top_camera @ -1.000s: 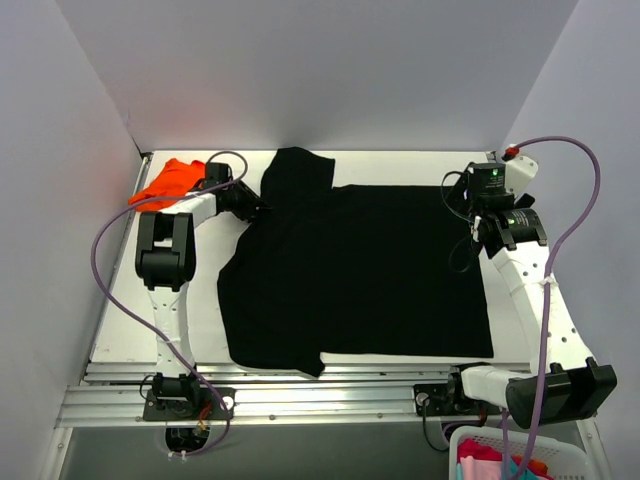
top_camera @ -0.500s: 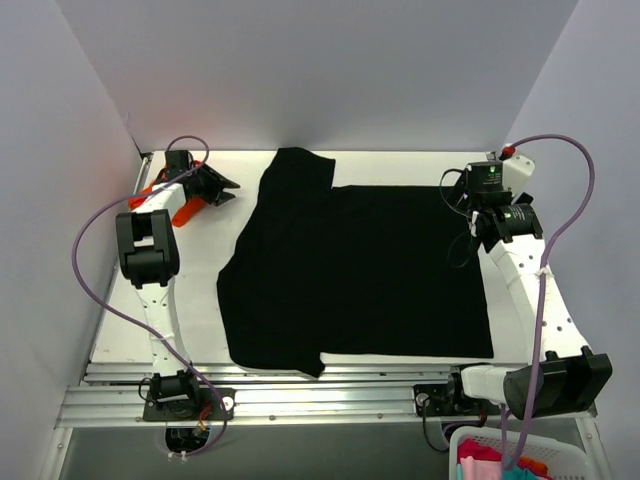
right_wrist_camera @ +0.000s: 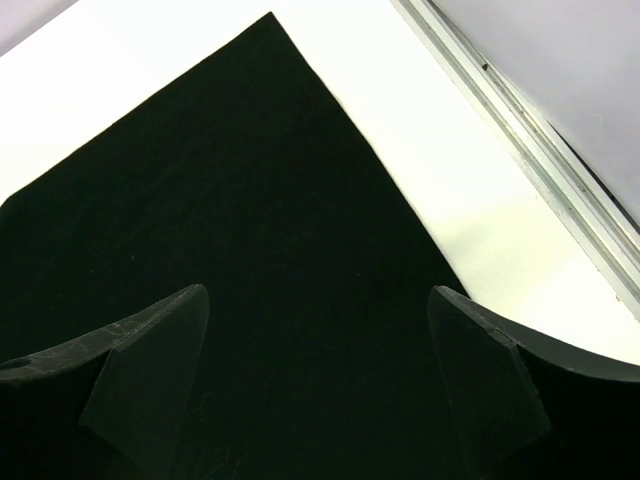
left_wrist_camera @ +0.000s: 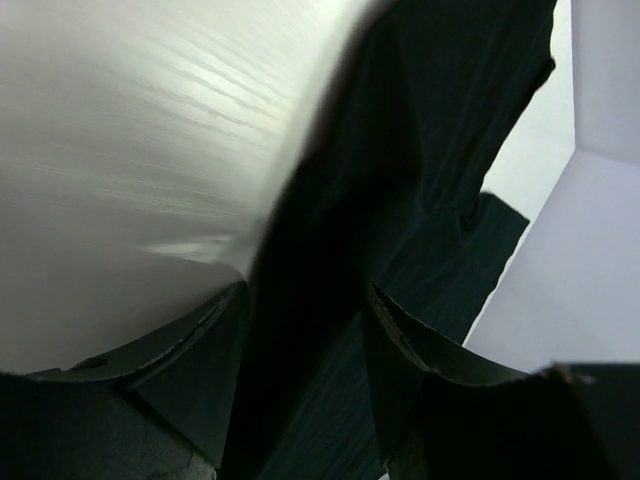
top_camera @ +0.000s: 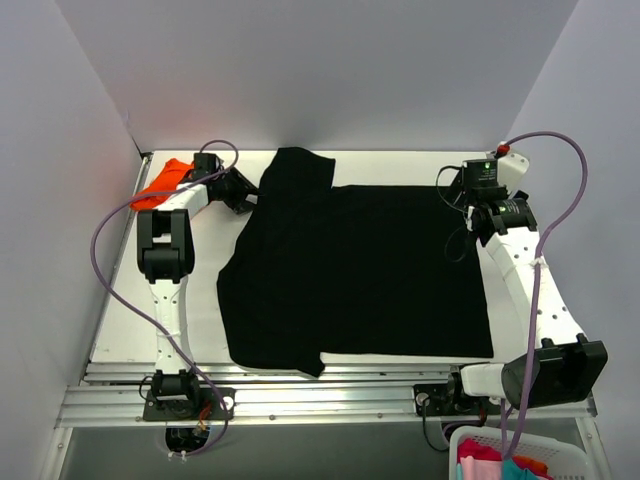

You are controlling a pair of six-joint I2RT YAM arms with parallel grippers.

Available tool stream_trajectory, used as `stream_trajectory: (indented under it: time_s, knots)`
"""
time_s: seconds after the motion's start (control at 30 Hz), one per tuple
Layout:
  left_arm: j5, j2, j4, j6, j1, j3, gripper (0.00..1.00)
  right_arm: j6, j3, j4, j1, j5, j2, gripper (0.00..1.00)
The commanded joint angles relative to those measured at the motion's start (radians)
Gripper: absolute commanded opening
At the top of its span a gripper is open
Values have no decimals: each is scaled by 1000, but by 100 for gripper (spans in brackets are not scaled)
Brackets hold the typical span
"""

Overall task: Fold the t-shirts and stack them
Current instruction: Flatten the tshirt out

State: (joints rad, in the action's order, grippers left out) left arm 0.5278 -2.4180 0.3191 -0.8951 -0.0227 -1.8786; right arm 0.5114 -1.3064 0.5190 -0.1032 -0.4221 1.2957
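Top external: left gripper (top_camera: 244,192) gapes empty at black t-shirt (top_camera: 360,270) edge; right gripper (right_wrist_camera: 318,292), wide open, above its corner.

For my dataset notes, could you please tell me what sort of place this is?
Probably a robotics lab test cell: plain white walls box in the table, a left arm and right arm are bolted to an aluminium rail, and a laundry basket sits nearby.

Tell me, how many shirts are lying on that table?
2. A big black shirt spread across the middle, and an orange shirt bunched in the far left corner. A basket off-table holds more cloth, mostly hidden.
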Motion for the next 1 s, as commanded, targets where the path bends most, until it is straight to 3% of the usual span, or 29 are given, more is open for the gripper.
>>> stream_trajectory:
  time_s: [0.0,0.43,0.5,0.53,0.6,0.7,0.87,0.97]
  knots:
    - [-44,-7,34,35,-22,-19,58,-7,-47,-2,8,-29,1,87]
    - [-206,10,109,51,-33,-24,45,-22,-40,18,20,-43,-29,87]
    - [-193,-1,101,45,-34,-30,35,-22,-34,19,23,-43,-32,87]
    - [-189,-6,104,44,-33,-39,21,-22,-33,21,22,-43,-35,87]
    - [-167,-33,113,39,-34,-75,3,-20,-28,22,22,-43,-36,87]
    - [-147,-67,120,44,-31,-129,2,-22,-27,26,25,-46,-38,87]
    - [-147,-150,268,131,-11,-396,2,-22,-27,30,28,-52,-41,87]
    - [-172,-142,273,147,18,-444,2,-22,-25,33,33,-50,-44,87]
